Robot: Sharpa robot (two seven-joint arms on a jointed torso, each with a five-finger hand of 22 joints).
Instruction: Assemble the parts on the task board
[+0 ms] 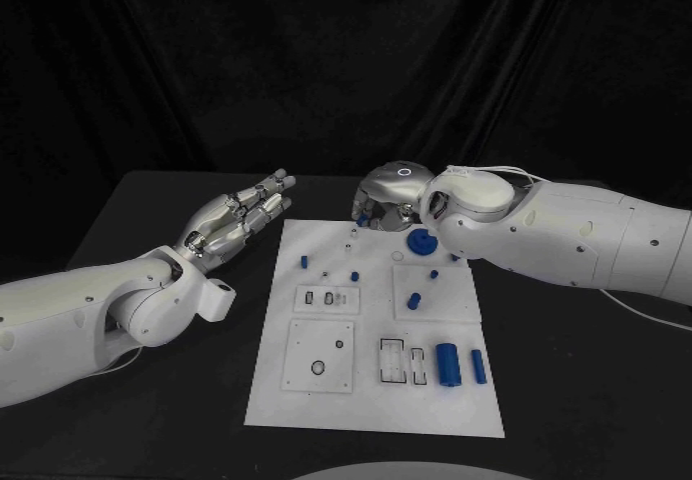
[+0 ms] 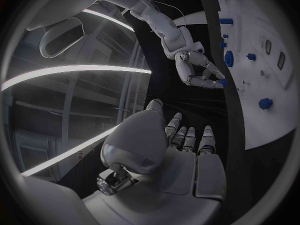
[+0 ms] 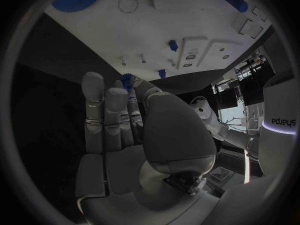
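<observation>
Where the right hand [image 1: 387, 200] bends over the far edge of the board [image 1: 378, 400], its fingertips [image 3: 129, 82] pinch a small blue gear [image 3: 127, 78], mostly hidden behind them and seen best from the right wrist. A larger blue gear [image 1: 418, 241] lies just beside that hand on the board, with two blue cylinders [image 1: 459, 364] near the front right corner and small pegs [image 1: 304, 261] between. The left hand [image 1: 242, 217] hovers over the bench [image 1: 144, 210] left of the board, fingers straight and apart, holding nothing.
</observation>
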